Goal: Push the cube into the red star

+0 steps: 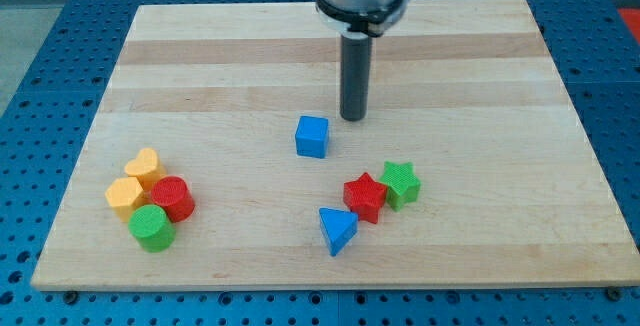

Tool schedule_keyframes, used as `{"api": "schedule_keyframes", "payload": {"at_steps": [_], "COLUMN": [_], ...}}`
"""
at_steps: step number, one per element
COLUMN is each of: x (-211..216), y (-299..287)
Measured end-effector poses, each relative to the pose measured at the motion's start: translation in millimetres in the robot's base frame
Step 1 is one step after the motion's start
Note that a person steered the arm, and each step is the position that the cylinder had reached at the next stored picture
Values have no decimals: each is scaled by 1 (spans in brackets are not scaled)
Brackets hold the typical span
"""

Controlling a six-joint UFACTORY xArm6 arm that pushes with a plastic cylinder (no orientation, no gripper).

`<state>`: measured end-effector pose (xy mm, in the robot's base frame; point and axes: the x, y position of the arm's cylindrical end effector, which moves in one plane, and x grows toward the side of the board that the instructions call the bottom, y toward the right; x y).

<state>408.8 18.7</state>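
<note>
item 1, my tip (353, 117): lower end of a dark straight rod hanging from a grey mount at the view's top; it has no jaws and holds nothing, and it rests on the board just up and to the view's right of the cube, with a small gap between them.

item 2, blue cube (312, 137): near the board's centre, standing alone, well apart from the red star.

item 3, red star (365, 197): below and to the view's right of the cube, touching the green star (400, 183) on its right side.

item 4, blue triangular block (337, 230): just below and left of the red star, near it; whether they touch i cannot tell.

item 5, cluster at the view's lower left: yellow heart (146, 167), orange-yellow block (125, 195), red cylinder (172, 198), green cylinder (152, 227), all packed close together.

item 6, wooden board (220, 56): pale planks, lying on a blue perforated table (60, 56).
</note>
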Motion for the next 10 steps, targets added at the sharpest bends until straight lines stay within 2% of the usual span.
{"api": "schedule_keyframes", "payload": {"at_steps": [1, 2, 3, 6, 8, 10], "x": [-1, -1, -1, 53, 48, 58], "y": [-9, -55, -70, -60, -60, -25]}}
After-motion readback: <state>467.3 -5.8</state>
